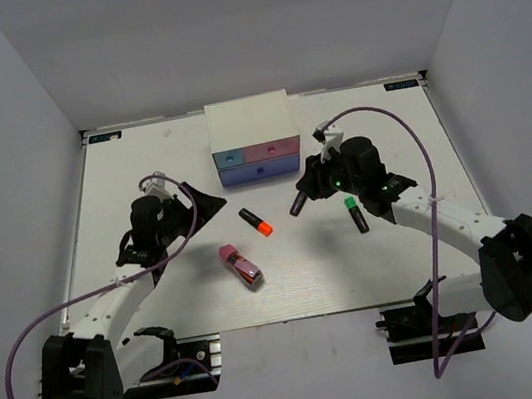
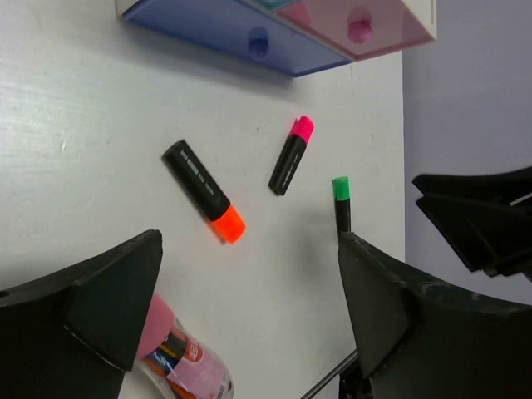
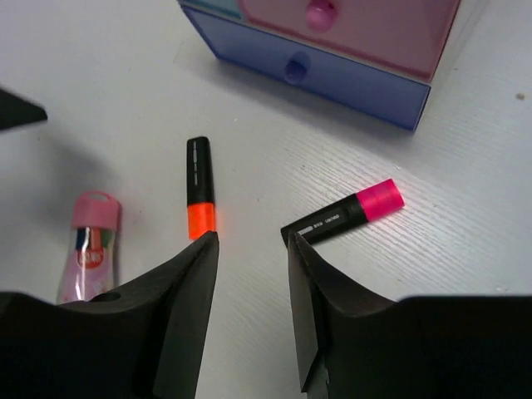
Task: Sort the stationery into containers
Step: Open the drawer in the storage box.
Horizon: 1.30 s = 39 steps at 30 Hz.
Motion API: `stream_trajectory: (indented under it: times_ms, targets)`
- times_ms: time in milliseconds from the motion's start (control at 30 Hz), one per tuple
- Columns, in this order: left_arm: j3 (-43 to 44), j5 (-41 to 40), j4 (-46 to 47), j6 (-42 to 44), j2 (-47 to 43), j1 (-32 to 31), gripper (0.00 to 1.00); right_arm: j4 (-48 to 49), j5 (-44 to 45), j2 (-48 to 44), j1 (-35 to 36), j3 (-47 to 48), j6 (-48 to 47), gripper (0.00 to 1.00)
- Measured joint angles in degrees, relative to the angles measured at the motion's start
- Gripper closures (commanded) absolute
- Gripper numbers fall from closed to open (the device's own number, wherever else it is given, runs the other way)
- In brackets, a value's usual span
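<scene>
Three short black markers lie on the white table point(image 1: 138, 159): orange-capped point(image 1: 256, 222), pink-capped point(image 1: 297, 204) and green-capped point(image 1: 356, 215). A pink translucent piece point(image 1: 240, 264) lies nearer the front. The white mini cabinet point(image 1: 248, 119) stands at the back with its blue point(image 1: 229, 155), pink point(image 1: 273, 146) and wider blue-purple point(image 1: 259, 169) drawers shut. My left gripper point(image 2: 249, 241) is open and empty, left of the orange marker point(image 2: 204, 191). My right gripper point(image 3: 252, 241) is open and empty, its tips between the orange marker point(image 3: 198, 187) and the pink marker point(image 3: 345, 216). No silver-purple block shows.
Grey walls close in the table on the left, back and right. The right arm's purple cable point(image 1: 406, 127) loops over the right side of the table. The left arm's cable point(image 1: 25, 339) hangs off the front left.
</scene>
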Motion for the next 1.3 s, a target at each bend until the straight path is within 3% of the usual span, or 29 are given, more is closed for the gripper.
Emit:
stream_trajectory:
  times_ms: [200,433,700,1033,1300]
  targets:
    - [-6.6,-0.7,-1.7,-5.1,-5.7,0.0,0.0,5.1,1.6,7.0,-0.2,0.6,11.8,0.57]
    - [-8.5,-0.4,-2.8,-7.6,-6.0,0.0,0.0,9.3,1.2,17.4,-0.3,6.0,18.7,0.57]
    - [-8.5,-0.4,-5.7,-7.6,-7.5,0.0,0.0,13.5,1.0,25.8,-0.9,13.6,23.0,0.49]
    - [-8.5,-1.0,-9.4,-7.4,-11.1,0.0,0.0,16.0,1.2,31.8,-2.1,17.2,24.0,0.49]
    - [-8.8,-1.2,-11.1,-7.5,-12.0,0.0,0.0,17.3,1.5,33.3,-2.7,18.7,24.8,0.55]
